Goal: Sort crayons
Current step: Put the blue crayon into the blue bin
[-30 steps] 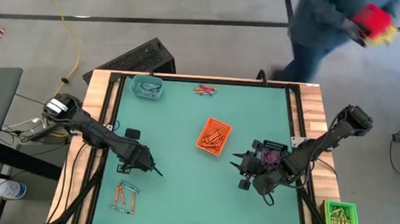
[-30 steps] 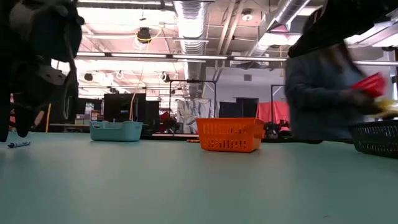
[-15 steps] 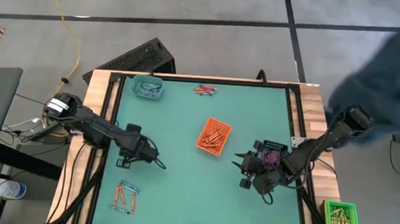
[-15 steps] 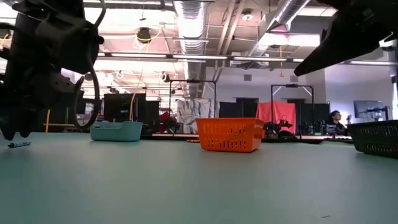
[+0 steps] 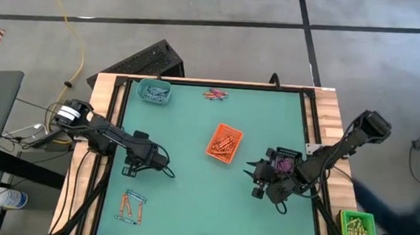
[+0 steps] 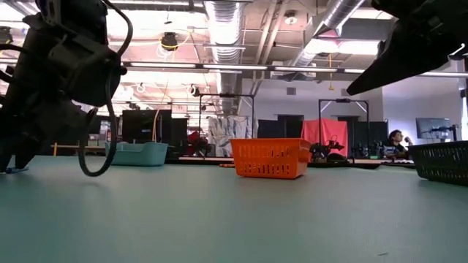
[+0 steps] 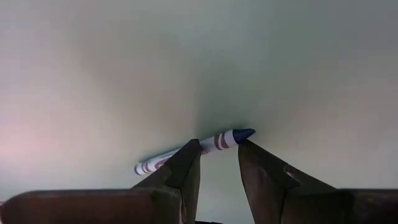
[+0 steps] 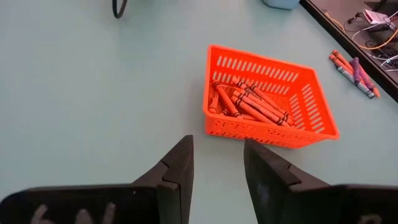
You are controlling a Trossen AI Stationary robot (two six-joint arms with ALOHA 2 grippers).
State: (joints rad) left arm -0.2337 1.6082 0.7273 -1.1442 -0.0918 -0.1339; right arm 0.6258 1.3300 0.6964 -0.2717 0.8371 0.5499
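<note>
Currently the left claw [image 7: 217, 155] is lowered to the counter [image 5: 189, 197] with its two fingers partly open and straddling a single blue crayon [image 7: 196, 149]. The crayon lies flat on the green surface, crossing the gap between the fingers at an angle, tip exposed on one side and wrapped body on the other. Whether the pads already touch the crayon cannot be told; it is not lifted.

Handling estimate: a crayon is light, rigid and brittle, with a paper wrapper that offers fair friction. Being round, it will probably roll if pushed from one side only. The recommended hold is across the wrapped mid-body, fingers square to its axis, with moderate force; excess force risks snapping it.

In the high view the left claw [image 5: 160, 166] sits left of the counter's centre, the arm reaching in low from the left edge. A loose group of orange and blue crayons [image 5: 131, 205] lies nearer the front-left corner.

Toward the centre stands an orange tray [image 5: 224, 143] holding orange crayons [image 8: 249, 102]. The right claw [image 5: 254, 181] waits right of it, fingers apart and holding nothing, next to a dark tray [image 5: 284, 164] with purple crayons.

At the far edge are a teal tray [image 5: 154, 91] and a small cluster of reddish-purple crayons [image 5: 215, 95]. A green tray [image 5: 358, 228] of yellow sticks sits off the right front corner.
</note>
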